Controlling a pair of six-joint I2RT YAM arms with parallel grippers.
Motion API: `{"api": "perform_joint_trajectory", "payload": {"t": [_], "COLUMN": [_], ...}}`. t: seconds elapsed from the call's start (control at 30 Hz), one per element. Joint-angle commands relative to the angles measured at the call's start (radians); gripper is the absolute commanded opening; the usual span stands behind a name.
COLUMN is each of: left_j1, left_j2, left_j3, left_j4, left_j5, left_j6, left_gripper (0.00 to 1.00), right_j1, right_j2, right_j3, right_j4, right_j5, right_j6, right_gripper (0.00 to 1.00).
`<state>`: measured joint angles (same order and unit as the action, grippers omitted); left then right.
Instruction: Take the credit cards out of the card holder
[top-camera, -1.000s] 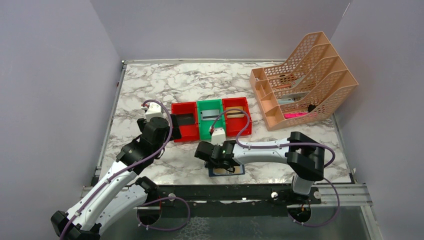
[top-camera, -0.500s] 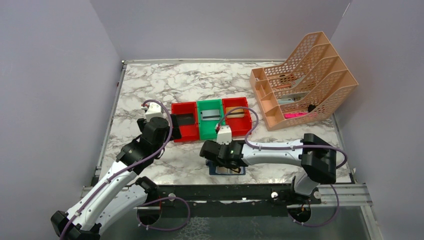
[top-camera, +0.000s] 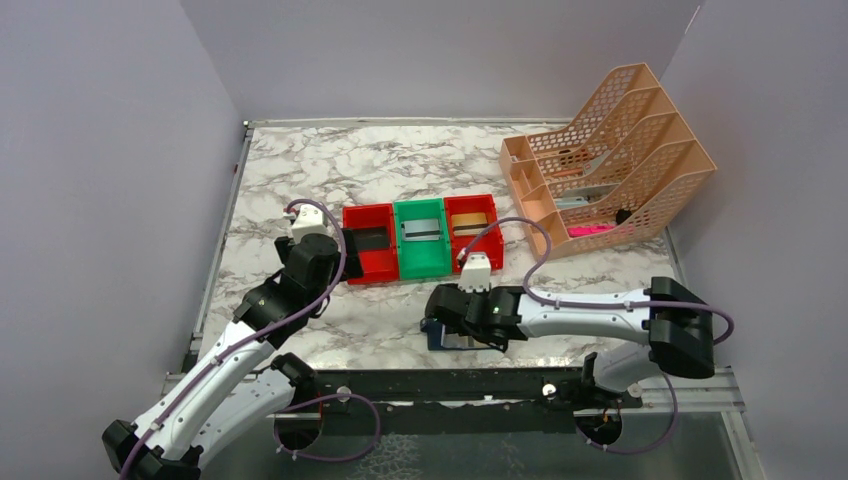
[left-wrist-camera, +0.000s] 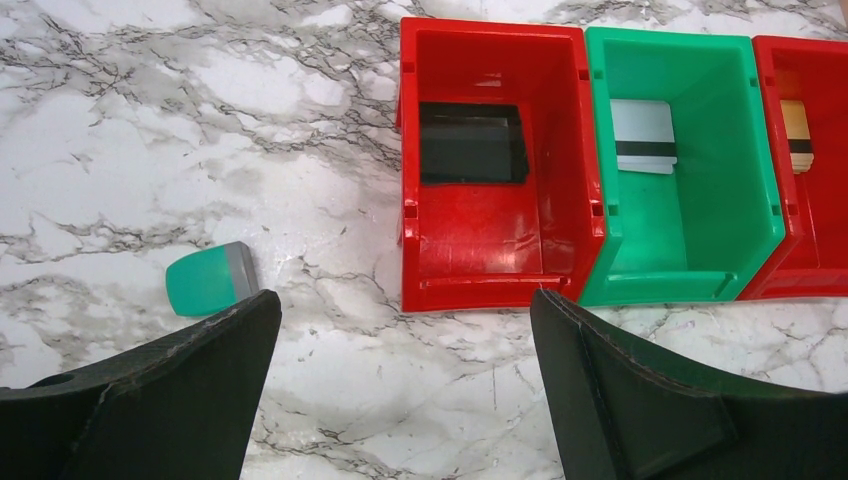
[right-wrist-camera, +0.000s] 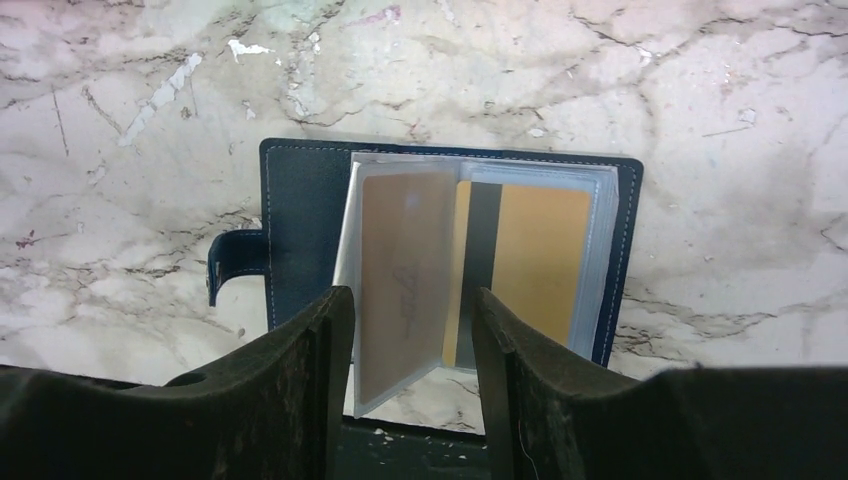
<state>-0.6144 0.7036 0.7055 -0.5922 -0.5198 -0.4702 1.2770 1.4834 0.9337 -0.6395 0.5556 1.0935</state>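
Card holder (right-wrist-camera: 300, 200) is lying open and flat on the marble table (right-wrist-camera: 700, 90), near the robot's edge, navy cover down and snap tab (right-wrist-camera: 228, 262) poking out from one side. Clear sleeves are fanned across its middle. One sleeve leaf carries a tan card (right-wrist-camera: 400, 270) and reaches past the cover's edge. Right next to it, under the plastic, sits a gold card (right-wrist-camera: 545, 260) with a dark stripe.

The right gripper (right-wrist-camera: 412, 300) is right over the holder, fingers partly apart, one on each side of that leaf — whether they are really pinching it, I cannot tell.

Beyond the holder, on its far side, three bins stand touching in a row. The left red bin (left-wrist-camera: 500, 280) has a black card (left-wrist-camera: 472, 143) in it, the green bin (left-wrist-camera: 690, 250) a silver-grey card (left-wrist-camera: 643, 135), and the right red bin (left-wrist-camera: 820, 240) a yellowish card (left-wrist-camera: 797, 148).

Off to the holder's left and a little farther back, the left gripper (left-wrist-camera: 405, 300) hangs in front of the left red bin, jaws spread wide with nothing between them — a small teal block (left-wrist-camera: 205, 280) lies on the marble just beside it. Well back and to the right of the holder, a peach file rack (top-camera: 610, 160) stands by the wall
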Motion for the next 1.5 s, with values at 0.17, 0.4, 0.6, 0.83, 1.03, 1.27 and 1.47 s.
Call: {"api": "perform_joint_trajectory", "payload": {"t": [0.17, 0.4, 0.6, 0.83, 1.03, 1.27, 1.47], "left_j1": [0.005, 0.005, 0.005, 0.004, -0.072, -0.291, -0.361], "left_j2": [0.002, 0.016, 0.027, 0.075, 0.243, 0.422, 0.540], "left_j3": [-0.003, -0.003, -0.012, -0.074, -0.087, -0.073, -0.103], "left_j4": [0.002, 0.003, 0.063, 0.334, 0.524, 0.594, 0.733], "left_j5": [0.015, 0.023, 0.157, 0.683, 0.917, 0.784, 0.757], "left_j6": [0.007, 0.007, 0.035, -0.039, -0.108, -0.146, -0.241], "left_gripper": [0.99, 0.99, 0.99, 0.96, 0.90, 0.77, 0.64], "right_j1": [0.007, 0.007, 0.001, -0.198, -0.223, -0.251, -0.351], "right_j2": [-0.126, -0.153, -0.219, -0.486, -0.708, -0.695, -0.577], "right_j3": [-0.112, -0.148, -0.215, -0.424, -0.591, -0.590, -0.572], "right_j4": [-0.087, -0.224, -0.189, 0.243, 0.430, 0.403, 0.455], "right_j5": [0.118, 0.204, 0.206, -0.099, -0.155, -0.208, -0.368], "right_j6": [0.140, 0.309, 0.329, 0.008, -0.019, -0.035, -0.069], "right_gripper": [0.50, 0.50, 0.50, 0.50, 0.51, 0.38, 0.32]}}
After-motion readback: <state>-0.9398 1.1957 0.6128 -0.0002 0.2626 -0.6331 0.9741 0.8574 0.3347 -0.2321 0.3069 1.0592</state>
